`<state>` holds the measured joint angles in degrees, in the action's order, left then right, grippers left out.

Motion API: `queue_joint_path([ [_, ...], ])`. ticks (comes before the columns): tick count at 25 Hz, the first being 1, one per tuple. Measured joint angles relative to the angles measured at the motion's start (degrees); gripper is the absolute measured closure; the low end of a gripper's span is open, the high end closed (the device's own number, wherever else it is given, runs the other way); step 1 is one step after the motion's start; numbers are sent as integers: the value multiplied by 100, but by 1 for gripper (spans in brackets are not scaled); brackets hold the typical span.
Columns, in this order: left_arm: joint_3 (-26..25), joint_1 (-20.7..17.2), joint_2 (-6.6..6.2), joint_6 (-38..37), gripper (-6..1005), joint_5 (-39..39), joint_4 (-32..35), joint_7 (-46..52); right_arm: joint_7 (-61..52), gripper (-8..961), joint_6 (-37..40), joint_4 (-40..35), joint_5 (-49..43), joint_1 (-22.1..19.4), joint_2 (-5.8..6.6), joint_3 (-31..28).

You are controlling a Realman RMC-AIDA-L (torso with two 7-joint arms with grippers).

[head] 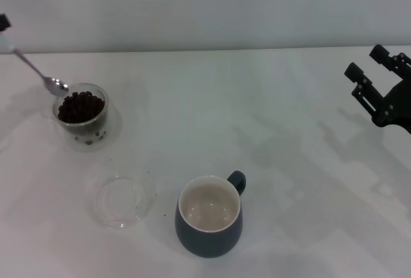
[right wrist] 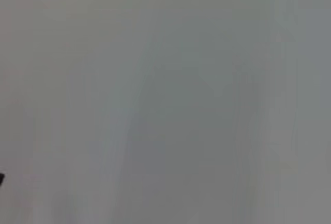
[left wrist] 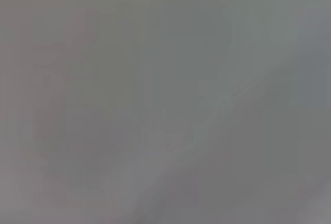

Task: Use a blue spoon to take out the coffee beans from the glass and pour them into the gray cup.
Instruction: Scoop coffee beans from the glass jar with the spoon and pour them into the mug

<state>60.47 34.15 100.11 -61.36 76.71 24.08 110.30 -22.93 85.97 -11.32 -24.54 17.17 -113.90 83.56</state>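
With the blue spoon (head: 37,70) pinched at its handle by the left gripper (head: 4,26) (mostly out of frame), dip its bowl into the coffee beans (head: 80,106) in the glass (head: 82,116), then carry it level to the gray cup (head: 209,216); the right gripper (head: 374,72) idles spread at the far right.

The left tool (head: 4,24) barely shows at all: only a small dark tip of it at the far left edge, up and back from the gray cup (head: 209,216), well apart from it. That tip sits at the top end of the spoon's handle, so the tool seems to be holding it, though its fingers cannot be made out.

The right tool (head: 379,76) is off on the other side of the gray cup, far to the right and farther back, above the tabletop (head: 289,130). Its two black fingers (head: 358,76) are spread apart with nothing between them, pointing up and to the left.
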Motion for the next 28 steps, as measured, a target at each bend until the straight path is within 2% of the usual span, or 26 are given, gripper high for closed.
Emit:
queue_joint_path([
  [6,-1,282,74,202,863,771,8,424,27,416,53,-2,2,-1,-1,-7],
  [11,-1,316,151,404,863,1103,85,554,27,416,62,-2,2,-21,9,-7],
  [12,-11,285,209,481,863,1220,169,546,27,416,62,-3,2,-23,17,-7],
  [18,-3,264,345,623,863,1286,210,450,27,417,46,-2,2,-12,44,-7],
  [23,0,264,538,809,863,1500,213,423,26,417,29,-2,-16,5,40,-7],
  [28,-15,262,658,909,863,1573,175,422,26,416,24,-2,-42,-5,23,-6],
])
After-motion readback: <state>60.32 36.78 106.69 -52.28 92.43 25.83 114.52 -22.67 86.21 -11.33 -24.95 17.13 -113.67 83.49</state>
